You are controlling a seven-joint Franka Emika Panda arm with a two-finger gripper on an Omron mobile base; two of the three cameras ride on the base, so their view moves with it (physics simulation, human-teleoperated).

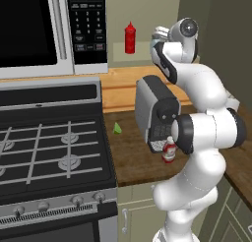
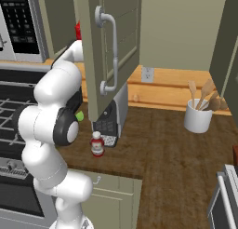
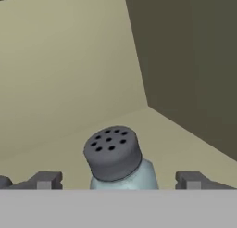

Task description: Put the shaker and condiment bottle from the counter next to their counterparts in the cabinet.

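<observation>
The shaker, pale-blue glass with a grey holed cap, stands on the pale shelf of the cabinet, near its back corner. My gripper is open. Its fingertips sit wide apart on either side of the shaker with gaps to the glass. The arm reaches up into the cabinet at the upper right of the left base view. The tall red squeeze bottle stands on the same shelf, left of the hand. The condiment bottle, red with a white cap, stands on the wooden counter near its front edge.
A dark grey appliance stands just behind the condiment bottle. The open cabinet door hangs above it. The stove and microwave are at left, with a small green item beside the stove. A utensil crock stands at right.
</observation>
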